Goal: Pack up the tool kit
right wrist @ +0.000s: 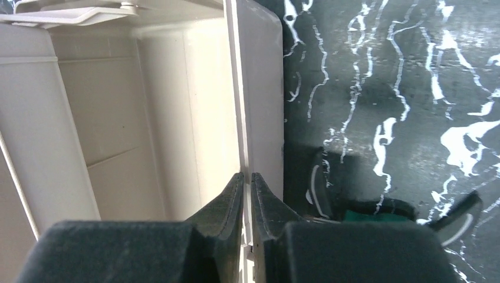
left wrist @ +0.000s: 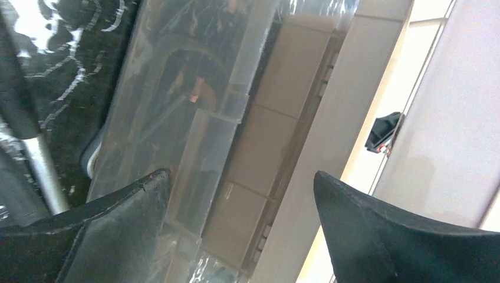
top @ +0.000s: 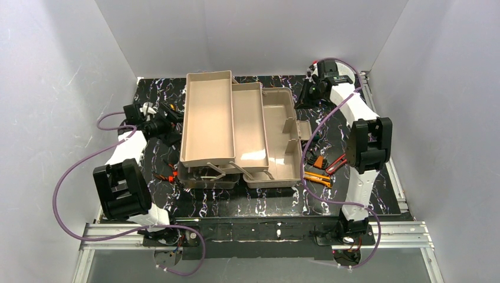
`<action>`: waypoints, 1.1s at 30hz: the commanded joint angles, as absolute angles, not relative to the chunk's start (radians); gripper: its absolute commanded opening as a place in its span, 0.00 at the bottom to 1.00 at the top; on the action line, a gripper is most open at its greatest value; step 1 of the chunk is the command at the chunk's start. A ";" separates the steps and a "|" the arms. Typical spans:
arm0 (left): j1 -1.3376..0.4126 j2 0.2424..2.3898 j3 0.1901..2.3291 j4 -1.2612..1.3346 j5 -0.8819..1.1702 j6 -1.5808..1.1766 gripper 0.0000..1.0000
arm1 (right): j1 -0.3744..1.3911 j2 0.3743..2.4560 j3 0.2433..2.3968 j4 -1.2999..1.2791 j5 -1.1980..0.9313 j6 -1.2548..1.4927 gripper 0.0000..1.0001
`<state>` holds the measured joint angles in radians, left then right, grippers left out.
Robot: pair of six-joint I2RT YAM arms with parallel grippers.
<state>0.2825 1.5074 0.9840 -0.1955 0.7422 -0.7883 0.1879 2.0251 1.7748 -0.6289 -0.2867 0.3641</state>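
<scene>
Toolbox (top: 282, 127) open at centre of black marbled mat (top: 259, 203). Two tan trays swung out to left, upper tray (top: 207, 118) leftmost. Right gripper (right wrist: 247, 177) at far right corner of toolbox, jaws pinched narrow on thin upright wall edge. Left gripper (left wrist: 240, 175) just left of toolbox, jaws spread wide, holding nothing, facing translucent lid (left wrist: 177, 118). Orange pliers (top: 318, 177) on mat just right of toolbox, near side. Other small tools (top: 168, 175) at near left, too small to name.
</scene>
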 commanded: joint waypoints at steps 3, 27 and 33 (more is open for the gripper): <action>0.146 1.476 1.043 -0.222 0.814 -0.764 0.88 | 0.123 2.025 1.805 -0.663 -0.196 0.339 0.15; 0.242 1.399 1.225 -0.691 0.135 -0.515 0.98 | 0.121 1.860 1.735 -0.479 -0.266 0.399 0.52; 0.243 1.478 1.206 -0.736 0.051 -0.559 0.91 | 0.121 1.776 1.638 -0.380 -0.261 0.411 0.50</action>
